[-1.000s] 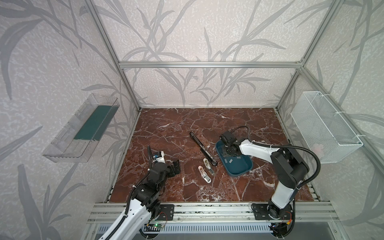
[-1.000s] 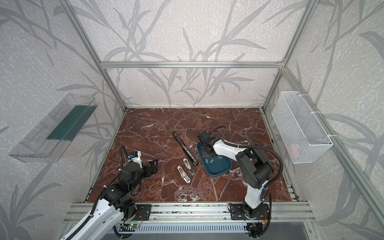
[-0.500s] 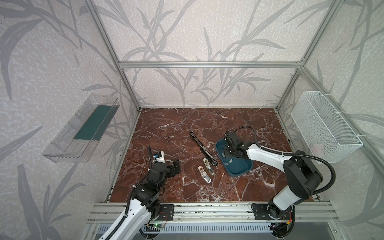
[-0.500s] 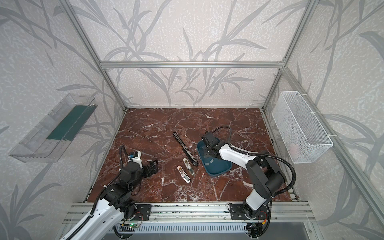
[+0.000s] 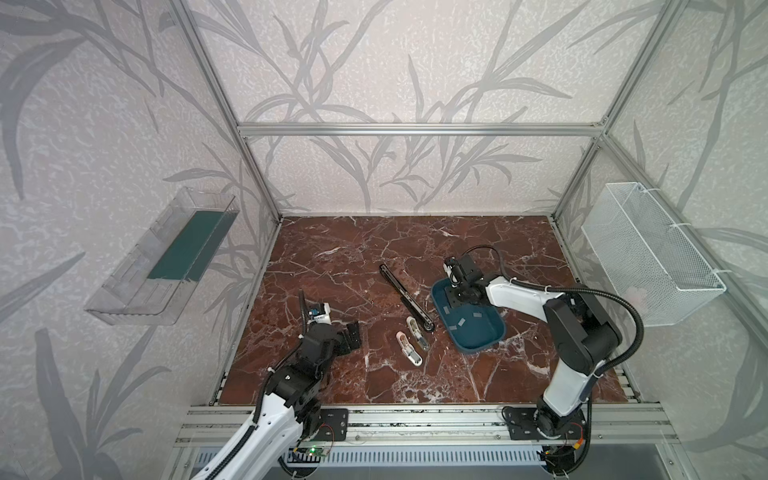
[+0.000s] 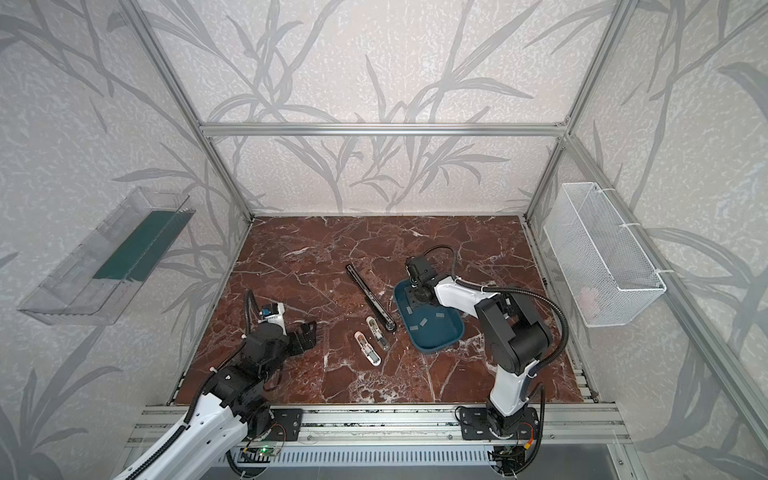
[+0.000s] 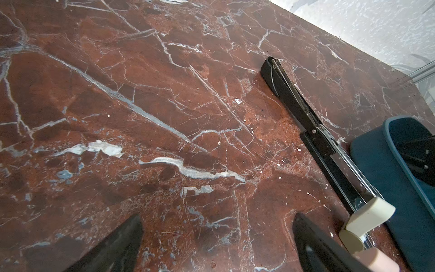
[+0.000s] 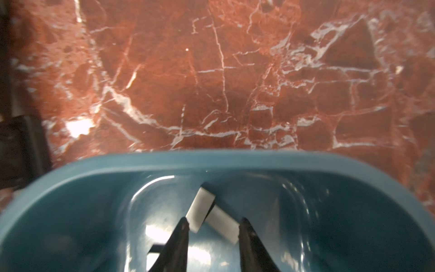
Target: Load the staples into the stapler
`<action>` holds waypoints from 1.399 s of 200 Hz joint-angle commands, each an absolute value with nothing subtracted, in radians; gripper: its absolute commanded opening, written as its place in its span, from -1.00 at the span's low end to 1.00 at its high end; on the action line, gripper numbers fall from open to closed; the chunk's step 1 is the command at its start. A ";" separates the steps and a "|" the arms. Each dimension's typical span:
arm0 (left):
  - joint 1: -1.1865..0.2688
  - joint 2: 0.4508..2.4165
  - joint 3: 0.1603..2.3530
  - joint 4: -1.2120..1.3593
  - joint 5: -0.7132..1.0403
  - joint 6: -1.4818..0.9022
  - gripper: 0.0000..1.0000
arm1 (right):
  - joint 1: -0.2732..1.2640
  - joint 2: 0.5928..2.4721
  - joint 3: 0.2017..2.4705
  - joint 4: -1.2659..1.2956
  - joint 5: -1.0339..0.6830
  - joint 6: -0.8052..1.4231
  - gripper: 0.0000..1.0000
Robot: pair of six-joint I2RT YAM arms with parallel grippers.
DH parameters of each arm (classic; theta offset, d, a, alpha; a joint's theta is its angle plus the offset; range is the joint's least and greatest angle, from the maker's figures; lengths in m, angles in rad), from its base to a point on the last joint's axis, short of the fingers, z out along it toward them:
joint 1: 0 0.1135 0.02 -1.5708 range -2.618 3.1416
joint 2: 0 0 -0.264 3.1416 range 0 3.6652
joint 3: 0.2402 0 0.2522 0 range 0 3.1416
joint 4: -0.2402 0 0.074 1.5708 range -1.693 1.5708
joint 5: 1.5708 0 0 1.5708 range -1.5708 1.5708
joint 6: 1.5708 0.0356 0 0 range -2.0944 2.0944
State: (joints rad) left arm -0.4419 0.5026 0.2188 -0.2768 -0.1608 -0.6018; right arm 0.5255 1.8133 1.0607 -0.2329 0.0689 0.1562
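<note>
Shut a second ago, right gripper [image 8: 213,222] now has jaws slightly parted, gripping nothing, over staples [image 8: 201,209] in the blue tray [image 5: 478,334], centre-right; black stapler [image 5: 405,297] lies just left; left gripper [image 7: 217,217] gapes.

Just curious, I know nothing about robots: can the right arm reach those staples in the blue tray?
Probably yes. The right gripper hangs inside the blue tray, jaws parted, right over two staple strips, and nothing lies in between.
</note>
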 commanded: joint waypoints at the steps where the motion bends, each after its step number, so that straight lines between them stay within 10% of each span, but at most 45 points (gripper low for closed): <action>1: -0.437 0.509 0.244 -0.278 -0.190 -0.608 0.99 | 0.511 1.840 1.101 -0.237 0.004 0.120 -0.25; 181: -0.436 0.511 0.244 -0.273 -0.190 -0.607 0.99 | 0.541 1.805 1.053 -0.381 0.002 0.162 -0.26; 280: -0.437 0.510 0.244 -0.273 -0.188 -0.607 0.99 | 0.596 1.842 1.097 -0.479 0.168 0.176 -0.58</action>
State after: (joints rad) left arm -0.4419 0.5121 0.2195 -0.2764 -0.1673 -0.6018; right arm 0.5873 1.8229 1.0855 -0.3920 0.1036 0.1638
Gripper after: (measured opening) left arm 0.991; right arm 0.225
